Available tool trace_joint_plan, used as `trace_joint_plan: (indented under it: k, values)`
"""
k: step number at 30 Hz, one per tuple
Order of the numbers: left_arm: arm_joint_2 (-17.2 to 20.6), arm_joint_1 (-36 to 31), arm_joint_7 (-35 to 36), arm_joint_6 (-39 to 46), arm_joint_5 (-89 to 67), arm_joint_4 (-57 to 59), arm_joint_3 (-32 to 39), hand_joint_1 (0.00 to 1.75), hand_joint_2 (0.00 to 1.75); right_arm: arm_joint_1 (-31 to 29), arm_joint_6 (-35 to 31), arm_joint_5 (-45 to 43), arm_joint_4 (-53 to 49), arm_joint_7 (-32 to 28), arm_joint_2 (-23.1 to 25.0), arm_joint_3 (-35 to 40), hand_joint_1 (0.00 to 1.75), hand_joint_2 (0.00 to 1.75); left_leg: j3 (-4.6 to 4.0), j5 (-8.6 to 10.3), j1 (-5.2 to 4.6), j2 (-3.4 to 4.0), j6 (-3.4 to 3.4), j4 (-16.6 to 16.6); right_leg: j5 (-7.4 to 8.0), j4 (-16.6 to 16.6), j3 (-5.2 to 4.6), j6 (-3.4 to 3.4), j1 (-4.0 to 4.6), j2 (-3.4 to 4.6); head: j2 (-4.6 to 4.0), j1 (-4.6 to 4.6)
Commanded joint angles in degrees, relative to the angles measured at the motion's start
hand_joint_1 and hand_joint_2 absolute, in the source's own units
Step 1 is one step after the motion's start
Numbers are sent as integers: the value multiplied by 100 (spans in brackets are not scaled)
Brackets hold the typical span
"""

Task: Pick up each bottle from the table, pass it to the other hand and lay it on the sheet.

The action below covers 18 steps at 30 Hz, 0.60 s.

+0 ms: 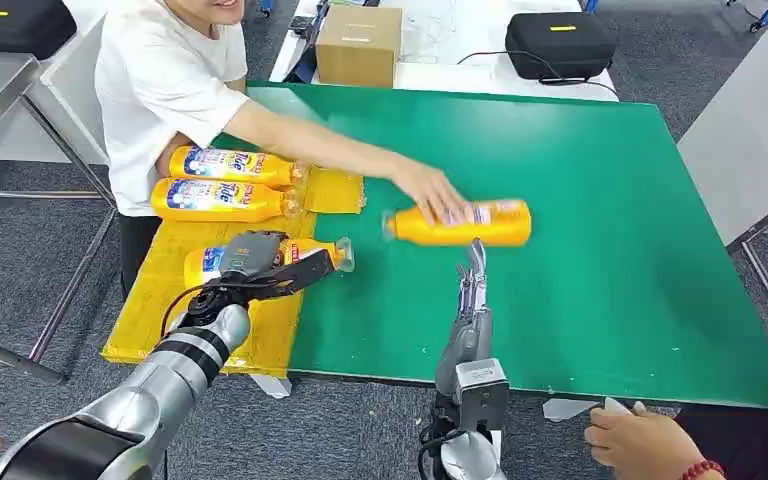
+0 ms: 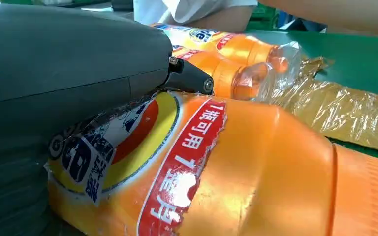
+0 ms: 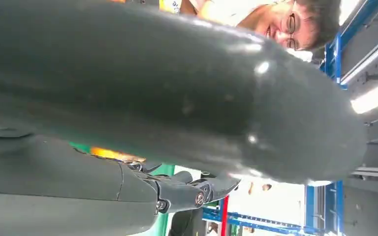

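1. We find the left hand [image 1: 260,262] grasping a bottle [image 1: 310,256] lying on the yellow sheet [image 1: 160,300], near two more bottles [image 1: 222,181].
2. We see the right hand [image 1: 474,300] released, fingers straight, over the green table [image 1: 600,250].
3. A person's hand [image 1: 428,188] rests on another bottle [image 1: 465,223] lying on the table.

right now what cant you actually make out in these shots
- Left hand on the third bottle: head view shows only its back, left wrist view its grey cover, so the grip is unclear.
- Fourth bottle: blurred in head view, label unreadable, partly under the person's hand.
- Right hand: its own thumb blocks the right wrist view.
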Motion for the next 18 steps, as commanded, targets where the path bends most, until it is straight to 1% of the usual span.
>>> trace_joint_plan:
  k: [1, 2, 3, 4, 5, 6, 7, 8, 9, 10, 11, 12, 15, 18]
  values:
    - [143, -417, 179, -178, -45, 774, 116, 175, 175, -191, 67, -51, 288, 0, -13, -140, 0, 0, 29, -13, 6, 8, -7, 2, -9, 0, 28, -10, 7, 7, 0, 2]
    - [187, -423, 214, -165, -175, 819, 44, 175, 175, -201, 70, -46, 292, 0, -16, -136, 0, 0, 38, -17, 7, 10, -8, 3, -14, 2, 36, -12, 8, 9, 0, 0]
    - [237, -409, 275, -146, -324, 859, -50, 175, 175, -207, 96, -71, 294, 0, -9, -143, 0, 0, 16, -6, 3, 11, -4, -3, -2, -2, 13, -6, 3, 11, 0, 2]
    - [256, -391, 291, -130, -403, 870, -93, 175, 175, -210, 100, -69, 294, 0, -7, -143, 0, 0, 31, -14, 7, 15, -7, 1, -8, 0, 28, -9, 7, 15, 0, 2]
    - [270, -375, 297, -126, -438, 879, -109, 171, 175, -221, 94, -52, 305, 0, -7, -135, 0, 0, 25, -11, 4, 17, -6, -1, -5, -1, 21, -8, 5, 16, 0, 0]
    - [280, -328, 286, -154, -460, 891, -86, 155, 175, -230, 144, -94, 329, 0, 14, -152, 0, 0, 42, -20, 8, 18, -9, 2, -13, 1, 38, -12, 8, 18, 0, 2]
    - [282, -310, 264, -167, -478, 888, -81, 117, 175, -243, 135, -61, 344, 0, 10, -136, 0, 0, 28, -11, 5, 13, -6, -2, -7, -1, 25, -9, 5, 13, 0, 0]
    - [290, -298, 216, -302, -533, 914, -124, 23, 175, -255, 196, -100, 380, 0, 18, -142, 0, 0, 18, -6, 2, 10, -4, -3, -3, -2, 15, -6, 2, 9, 0, 0]
    - [294, -291, 123, -518, -514, 919, -102, 2, 175, -267, 219, -96, 377, 0, 10, -143, 0, 0, 36, -15, 5, 13, -7, -2, -11, 0, 33, -10, 5, 11, 0, 2]
    - [274, -267, -18, -697, -285, 914, 98, 0, 175, -281, 211, -82, 386, 0, -3, -133, 0, 0, 29, -10, 4, 13, -6, -4, -6, -3, 27, -8, 4, 13, 0, 0]
    - [253, -268, -67, -888, -170, 915, 203, 0, 175, -297, 234, -113, 394, 0, -7, -151, 0, 0, 42, -17, 6, 19, -8, -1, -11, -1, 38, -11, 6, 18, 0, 2]
    - [251, -259, -125, -927, -201, 883, 178, 0, 175, -308, 228, -107, 386, 0, -23, -148, 0, 0, 38, -13, 5, 20, -7, -5, -6, -4, 34, -9, 5, 20, 0, 2]
    - [191, -293, -330, -1322, 231, 873, 547, 0, 175, -352, 271, -123, 433, 0, -25, -167, 0, 0, 33, -9, 5, 12, -6, -3, -4, -4, 32, -9, 5, 12, 0, 0]
    - [168, -308, -633, -1693, 507, 829, 729, 0, 175, -382, 292, -143, 475, 0, -17, -165, 0, 0, 35, -7, 4, 12, -5, -5, -3, -4, 34, -8, 4, 12, 0, 2]
